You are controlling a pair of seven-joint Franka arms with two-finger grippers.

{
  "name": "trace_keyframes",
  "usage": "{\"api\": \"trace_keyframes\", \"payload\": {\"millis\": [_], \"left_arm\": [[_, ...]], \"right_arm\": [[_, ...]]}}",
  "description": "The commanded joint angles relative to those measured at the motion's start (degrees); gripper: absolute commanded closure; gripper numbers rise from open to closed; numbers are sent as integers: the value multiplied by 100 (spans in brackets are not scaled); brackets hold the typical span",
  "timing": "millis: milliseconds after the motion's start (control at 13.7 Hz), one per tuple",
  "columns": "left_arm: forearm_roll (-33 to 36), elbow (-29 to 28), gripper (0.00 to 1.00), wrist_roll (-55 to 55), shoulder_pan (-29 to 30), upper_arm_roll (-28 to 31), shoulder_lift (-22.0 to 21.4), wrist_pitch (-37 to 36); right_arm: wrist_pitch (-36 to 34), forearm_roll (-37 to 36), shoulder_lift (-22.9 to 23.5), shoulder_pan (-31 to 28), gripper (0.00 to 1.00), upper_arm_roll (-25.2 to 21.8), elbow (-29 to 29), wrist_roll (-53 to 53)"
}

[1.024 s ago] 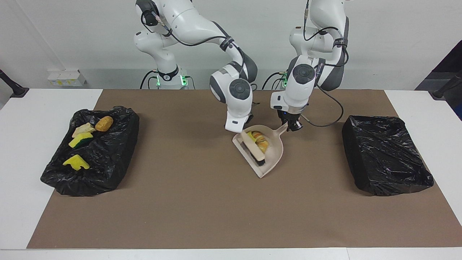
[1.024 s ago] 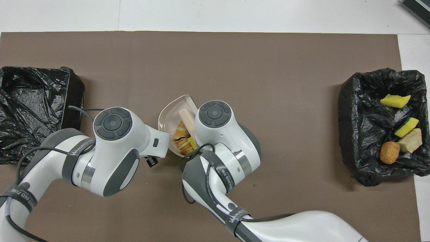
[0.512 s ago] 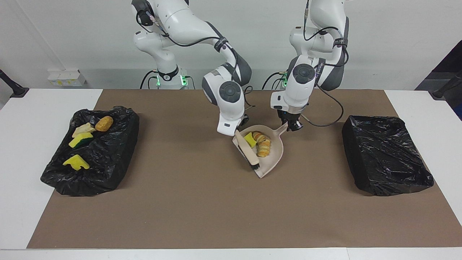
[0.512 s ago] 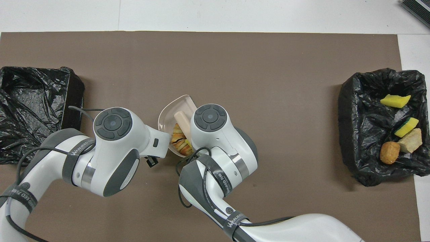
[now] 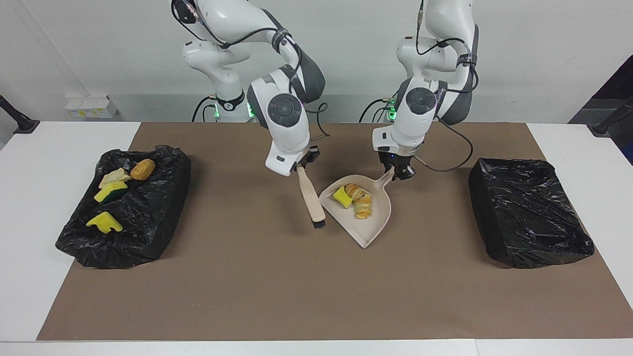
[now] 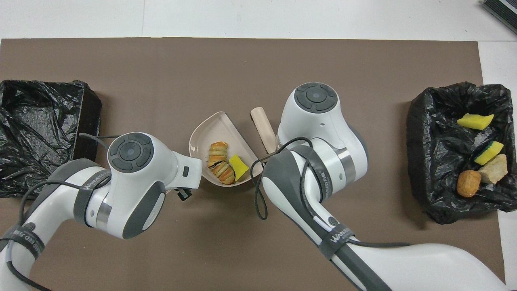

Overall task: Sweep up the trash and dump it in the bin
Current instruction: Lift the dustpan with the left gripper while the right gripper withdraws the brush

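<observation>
A: Since the earlier frames the beige brush with black bristles (image 5: 310, 197) has been drawn out of the beige plastic dustpan (image 5: 372, 228) and is now held beside it, toward the right arm's end of the counter (image 5: 277, 291), bristles down, well clear of the brown mat. The right gripper (image 5: 300, 166) is seen clenched on the brush handle.

B: And the pan?

A: Its handle is gripped by the left gripper (image 5: 398, 173), which is closed on it; the pan is tilted, its lip low on the mat. Two scraps of trash are counted in it: a yellow sponge piece (image 5: 342, 196) and one golden, bent croissant-like pastry.

B: What is asked of the step in hand?

A: Sweeping appears finished; no scrap is seen loose on the mat. The pan would best be levelled before it is lifted, so that nothing slides off the open lip, then carried low and tipped well inside a bin. The brush should be kept clear of its path.

B: The counts?

A: Two black-lined bins. In the bin at the right arm's end (image 5: 148, 237) four pieces are counted: a plain yellow sponge (image 5: 104, 222), a green-backed sponge (image 5: 112, 191), a pale beige chunk (image 5: 114, 176) and a brown bun (image 5: 142, 169). The bin at the left arm's end (image 5: 529, 217) shows nothing inside. Six scraps in all, one brush, one dustpan.
</observation>
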Motion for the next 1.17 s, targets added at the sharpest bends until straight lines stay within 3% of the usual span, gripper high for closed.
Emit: {"api": "trace_keyframes", "payload": {"millis": [0,366,512,732,1098], "left_arm": [[-103,-118,100,-458,90,25,-189,240],[-103,179,100,-538,995,25,-759,-222],[-103,627,100,-556,1354,26,-813,-1109],[-103,1059,100,-381,1952,140,-901,-1770],[-103,1227,100,400,2629,271,-997,-2115]], "right_arm": [[23,-151,-283,202,100,77,-348,885],[1139,68,-820,896,100,95,-1606,1783],[1350,68,-654,1432,100,95,-1651,2170],[2053,304,-548,1908,100,95,-1958,2567],[2352,736,-478,2146,100,95,-2204,2822]]}}
